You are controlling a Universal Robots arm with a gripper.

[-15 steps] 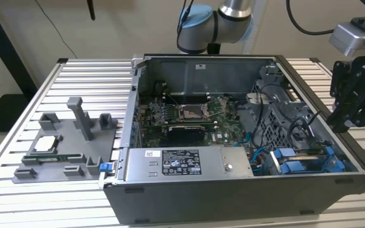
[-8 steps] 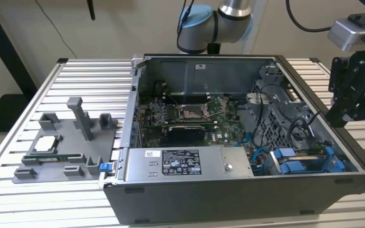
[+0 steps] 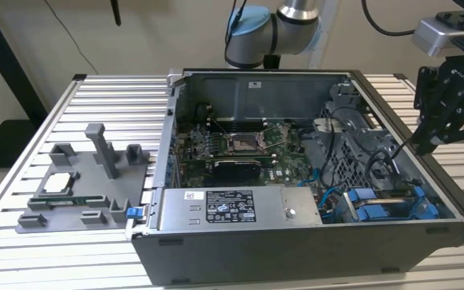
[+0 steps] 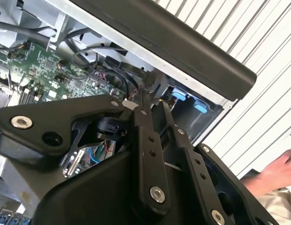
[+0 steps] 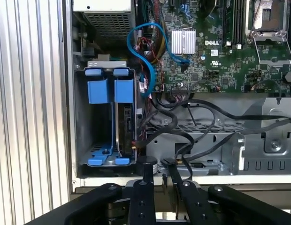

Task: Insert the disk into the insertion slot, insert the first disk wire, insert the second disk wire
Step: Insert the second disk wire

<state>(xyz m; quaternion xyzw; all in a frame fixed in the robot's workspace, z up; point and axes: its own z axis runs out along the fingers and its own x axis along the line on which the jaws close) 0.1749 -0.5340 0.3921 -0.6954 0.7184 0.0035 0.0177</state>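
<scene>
Gripper point(image 5: 158, 165) nearly closed, slim gap between fingers, hold on anything unclear; poised at case wall point(image 5: 136, 180) by loose black cables point(image 5: 197, 119). Just beyond, disk point(image 5: 127, 123) seated on edge in insertion slot point(image 5: 82, 140). Probably first-wire step; calls for fine alignment in crowded space. Motherboard point(image 5: 206, 56) behind.

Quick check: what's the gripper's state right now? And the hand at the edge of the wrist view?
Gripper: shut on a black wire that runs down into the computer case.
Person's hand: beside the case; cannot tell whether it holds anything.
</scene>
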